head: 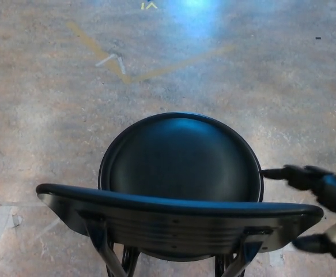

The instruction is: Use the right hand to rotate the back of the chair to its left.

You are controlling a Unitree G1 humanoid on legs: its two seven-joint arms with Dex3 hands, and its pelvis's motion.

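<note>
In the head view, we see the chair [179, 190] in the near middle of the scene, standing on a mottled concrete floor [52, 98] marked with faint tape lines. Its round black seat [182, 156] lies on the far side and the curved backrest [179, 210] closest to us, so the chair faces away. The backrest's long axis runs left to right, with its right end sitting slightly nearer than its left.

Our right hand [320, 208] is at the right edge, just beside the backrest's right end. Its fingers are apart: one finger [289, 173] reaches left toward the seat rim, another shows lower down behind the backrest's tip. Nothing is clamped yet. Our left hand is out of sight.

To turn it well, we judge the hand should close over the backrest's right end first, then sweep in an arc around the chair's centre, not push straight.
</note>
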